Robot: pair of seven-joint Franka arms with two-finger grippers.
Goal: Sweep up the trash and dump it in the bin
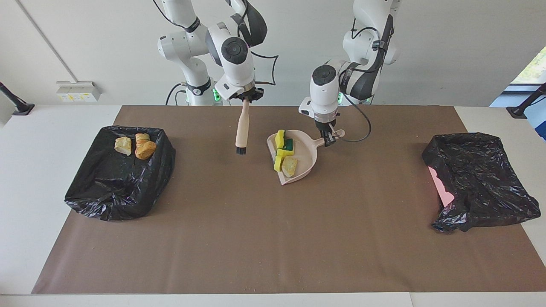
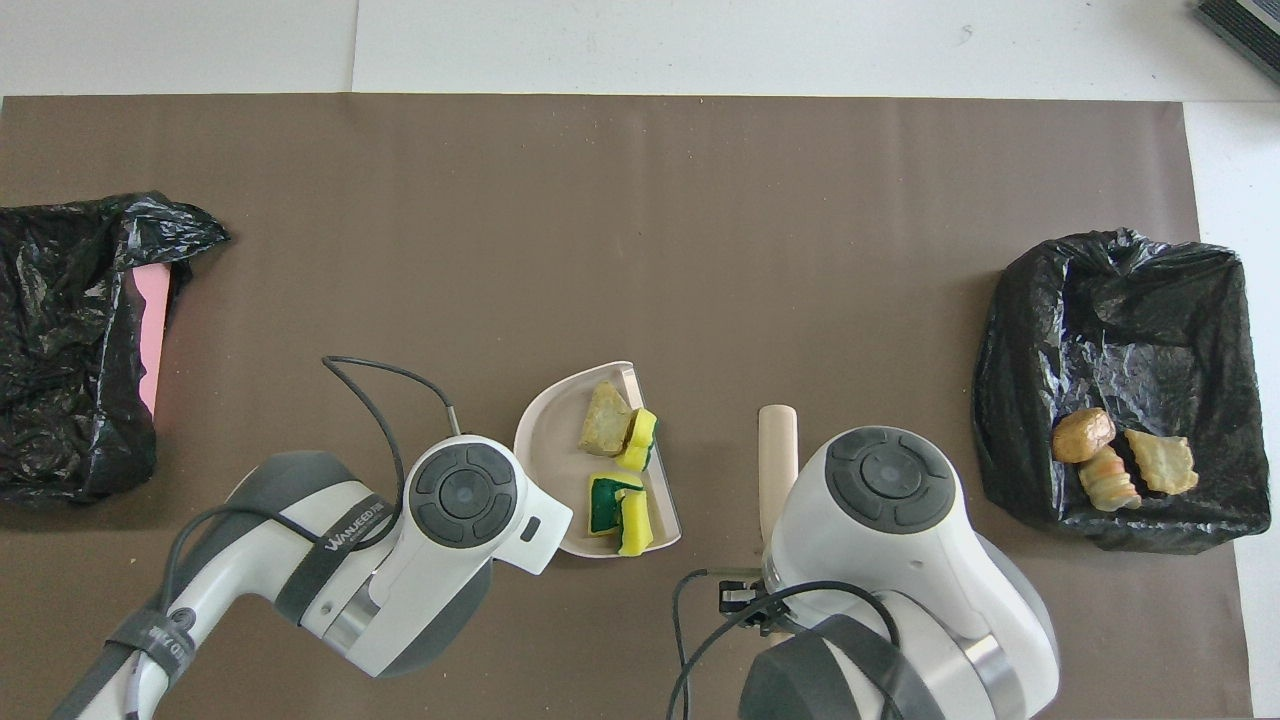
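The right gripper is clamped tight on the handle end of the brush, which is held out nearly level w/ its black bristles down, lifted clear of the brown mat. The brush is beside the dustpan but apart from it, toward the right arm's end of the table. The left gripper is closed on the dustpan's handle. The pan carries four scraps: yellow sponge bits, one green-backed, plus a tan lump, bunched along its open lip, well away from the handle and the left jaws. Three more scraps – pale, striped, orange – lie in the black-lined bin at the right arm's end. A second black-lined bin sits at the left arm's end, pink showing under the liner.
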